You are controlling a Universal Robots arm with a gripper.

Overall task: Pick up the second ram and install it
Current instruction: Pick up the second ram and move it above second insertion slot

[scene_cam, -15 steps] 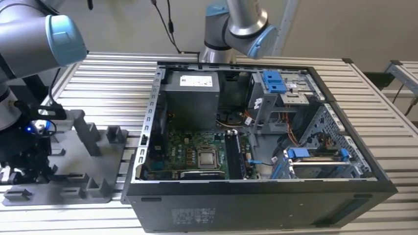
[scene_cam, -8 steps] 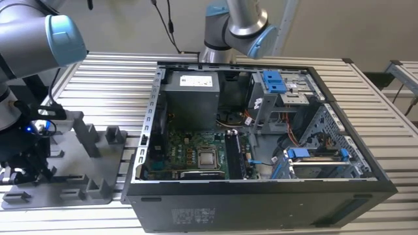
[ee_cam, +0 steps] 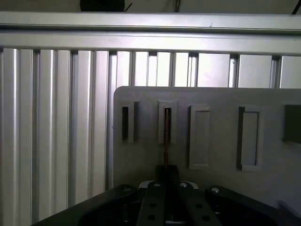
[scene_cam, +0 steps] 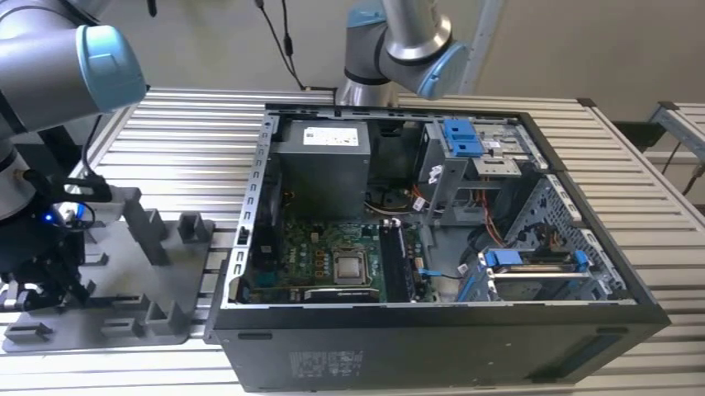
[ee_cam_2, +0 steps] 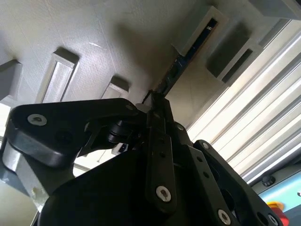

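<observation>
Holding in the narrow-pinched gripper the second ram, with its far end in a slot of the grey holder plate. Hovering over the slatted table at the exterior view's left, beside the open computer case.

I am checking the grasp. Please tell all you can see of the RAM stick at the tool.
The second ram is a thin, flat, dark board, seen edge-on in the first wrist view. Its far end sits in a raised slot of the grey holder plate; its near end lies between the shut fingers of the tool. It looks straight.
</observation>
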